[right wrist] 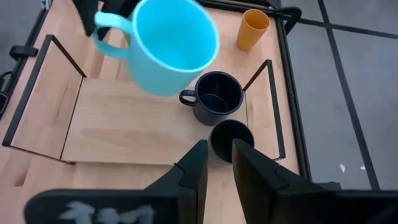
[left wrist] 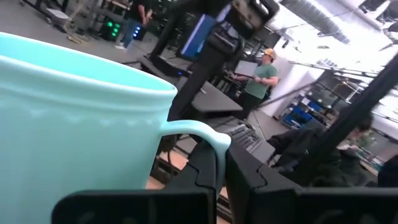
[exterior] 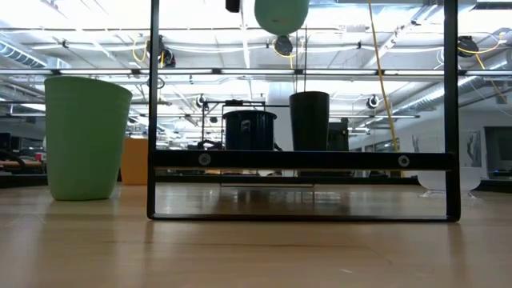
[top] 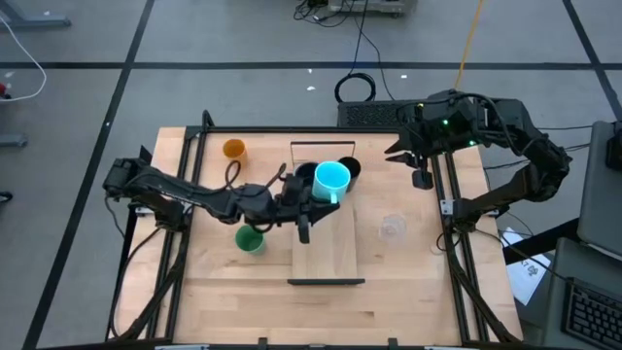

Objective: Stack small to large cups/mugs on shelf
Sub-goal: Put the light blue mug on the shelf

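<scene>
My left gripper is shut on the bright blue mug and holds it in the air over the far end of the shelf. Below the mug, a dark mug and a tall black cup stand on the shelf. On the table stand the orange cup, the green cup and the clear cup. At the table's far right, my right gripper hangs high with a narrow gap between its fingers. It holds nothing. My left gripper pinches the blue mug's handle loop between its two fingers. The fingers point about level and come from the table's left side. The mug is lifted clear of the shelf, its mouth up and slightly tilted, its body beside the fingers.
The shelf has thin black metal frames standing at its short ends. Black rails run along the table's left and right sides. Bare board lies on the shelf's near half. People stand in the room beyond the table.
</scene>
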`<move>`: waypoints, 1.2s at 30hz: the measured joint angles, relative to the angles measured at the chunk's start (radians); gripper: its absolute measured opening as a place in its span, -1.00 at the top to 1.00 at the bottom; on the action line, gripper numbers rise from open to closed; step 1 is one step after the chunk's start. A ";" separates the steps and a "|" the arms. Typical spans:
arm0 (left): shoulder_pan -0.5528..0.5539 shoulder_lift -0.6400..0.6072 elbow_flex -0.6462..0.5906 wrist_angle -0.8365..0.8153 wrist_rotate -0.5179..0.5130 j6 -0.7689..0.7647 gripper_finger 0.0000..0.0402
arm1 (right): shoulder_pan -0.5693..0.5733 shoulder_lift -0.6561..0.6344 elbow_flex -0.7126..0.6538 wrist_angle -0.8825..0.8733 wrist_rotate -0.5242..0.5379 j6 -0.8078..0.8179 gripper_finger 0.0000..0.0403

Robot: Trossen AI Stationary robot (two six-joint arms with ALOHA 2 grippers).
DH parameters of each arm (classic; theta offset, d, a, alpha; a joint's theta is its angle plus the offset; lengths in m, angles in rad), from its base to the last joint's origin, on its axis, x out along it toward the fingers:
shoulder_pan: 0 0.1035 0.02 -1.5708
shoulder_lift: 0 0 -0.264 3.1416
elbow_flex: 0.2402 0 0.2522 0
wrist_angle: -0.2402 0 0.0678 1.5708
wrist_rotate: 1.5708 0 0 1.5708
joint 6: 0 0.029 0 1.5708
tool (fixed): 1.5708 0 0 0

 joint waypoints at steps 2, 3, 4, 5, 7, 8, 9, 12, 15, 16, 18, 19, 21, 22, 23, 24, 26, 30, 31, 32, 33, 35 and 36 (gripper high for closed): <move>-0.001 0.001 -0.031 0.045 0.031 -0.010 0.96 | 0.000 0.000 0.000 0.000 0.000 -0.006 0.67; -0.001 -0.001 -0.044 0.056 0.035 -0.022 0.96 | 0.000 0.000 0.000 0.000 0.000 -0.012 0.67; -0.001 -0.001 -0.059 0.061 0.036 -0.033 0.96 | 0.000 0.000 0.000 0.000 0.001 -0.017 0.67; -0.001 -0.001 -0.070 0.065 0.042 -0.033 0.96 | 0.000 0.000 0.000 0.000 0.006 -0.020 0.67; 0.001 0.001 -0.089 0.080 0.074 -0.015 0.96 | 0.000 0.000 0.000 0.000 0.023 -0.022 0.67; 0.001 0.001 -0.095 0.085 0.080 -0.004 0.96 | 0.000 0.000 0.000 0.000 0.023 -0.022 0.67; 0.001 0.000 -0.102 0.090 0.080 -0.003 0.96 | 0.000 0.000 0.000 0.000 0.023 -0.022 0.67; 0.002 -0.001 -0.128 0.095 0.082 0.010 0.96 | 0.000 0.000 0.000 0.000 0.023 -0.021 0.67; 0.003 0.000 -0.162 0.112 0.085 0.006 0.96 | 0.000 0.000 0.000 0.000 0.024 -0.016 0.67; 0.004 0.000 -0.177 0.128 0.090 -0.010 0.96 | 0.000 0.000 0.000 0.000 0.024 -0.015 0.67; 0.005 0.000 -0.212 0.173 0.092 -0.022 0.96 | 0.000 0.000 0.000 0.000 0.024 -0.006 0.67; 0.005 0.001 -0.228 0.204 0.091 -0.025 0.96 | 0.000 0.000 0.000 0.000 0.024 0.000 0.67; 0.005 0.005 -0.256 0.276 0.091 -0.030 0.96 | 0.000 0.000 0.000 0.000 0.028 0.003 0.67; 0.005 0.013 -0.267 0.310 0.091 -0.031 0.96 | 0.000 0.000 0.000 0.000 0.040 0.003 0.67; 0.006 0.022 -0.277 0.335 0.091 -0.037 0.96 | 0.000 0.000 0.000 0.000 0.049 0.004 0.67; 0.008 0.035 -0.287 0.351 0.094 -0.049 0.96 | 0.000 0.001 0.000 0.000 0.050 0.004 0.67; 0.016 0.081 -0.291 0.405 0.124 -0.069 0.96 | -0.001 0.001 0.000 0.000 0.052 0.010 0.67; 0.026 0.150 -0.290 0.477 0.150 -0.104 0.96 | -0.005 0.001 0.000 0.000 0.052 0.023 0.67; 0.026 0.157 -0.290 0.487 0.149 -0.102 0.96 | -0.005 0.001 0.000 0.000 0.052 0.027 0.67; 0.026 0.159 -0.290 0.488 0.147 -0.100 0.96 | -0.005 0.001 0.000 -0.001 0.052 0.030 0.67; 0.026 0.159 -0.289 0.492 0.149 -0.095 0.96 | -0.005 0.001 0.000 -0.003 0.052 0.030 0.67; 0.026 0.162 -0.288 0.484 0.152 -0.094 0.96 | -0.005 0.001 0.000 -0.013 0.052 0.030 0.67; 0.026 0.168 -0.287 0.478 0.158 -0.094 0.96 | -0.005 0.001 0.000 -0.015 0.052 0.030 0.67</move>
